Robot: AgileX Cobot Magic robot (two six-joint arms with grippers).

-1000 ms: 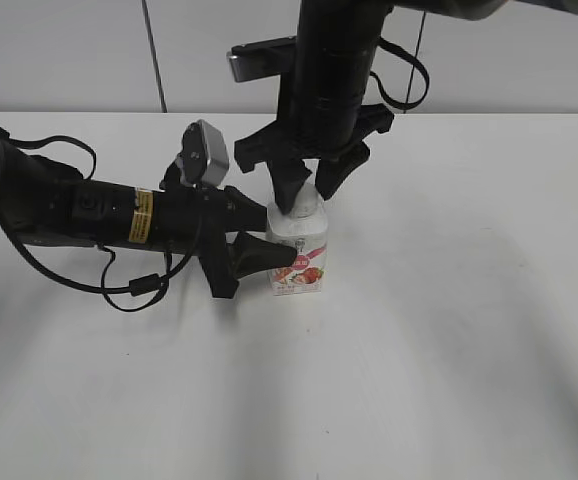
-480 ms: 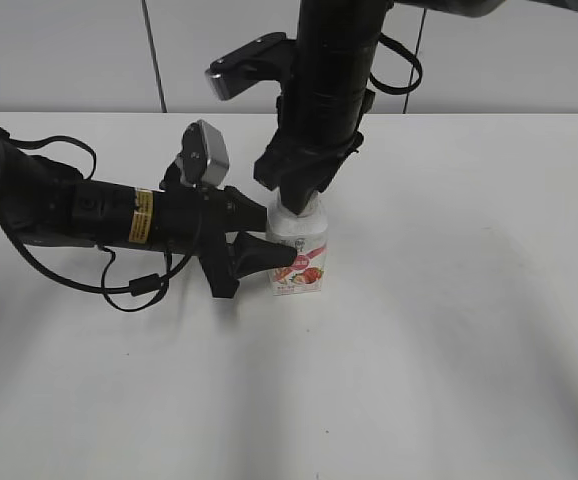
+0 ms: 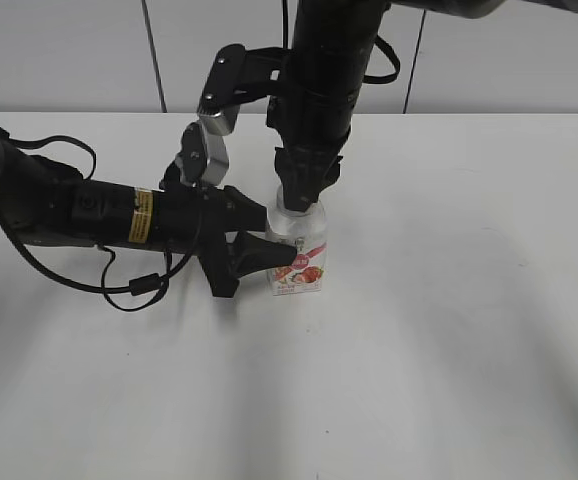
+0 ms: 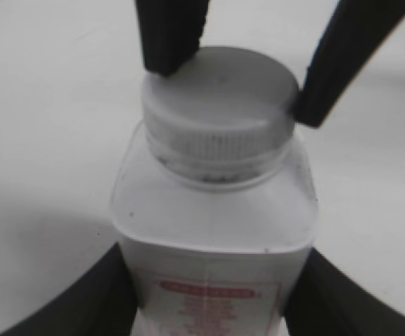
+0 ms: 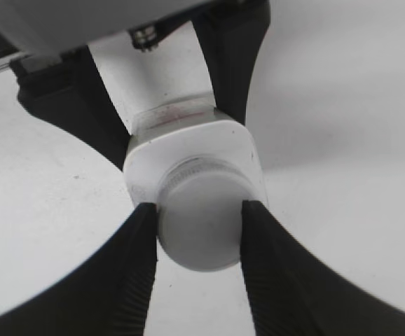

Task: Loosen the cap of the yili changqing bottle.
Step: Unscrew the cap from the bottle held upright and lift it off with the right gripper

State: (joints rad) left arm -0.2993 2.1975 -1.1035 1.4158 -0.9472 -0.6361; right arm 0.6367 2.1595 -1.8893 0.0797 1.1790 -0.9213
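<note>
Now one bottle (image 3: 297, 255), one cap (image 5: 200, 224), two claws: left claw (image 3: 269, 255), right claw (image 3: 302, 195).

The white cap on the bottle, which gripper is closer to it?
Right. The right gripper pinches the cap from above; the left gripper clamps the bottle body lower down.

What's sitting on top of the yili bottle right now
The white cap sits on the bottle, pinched between the right gripper's fingers. The neck opening beneath it is covered. The left gripper clamps the bottle's body.
</note>
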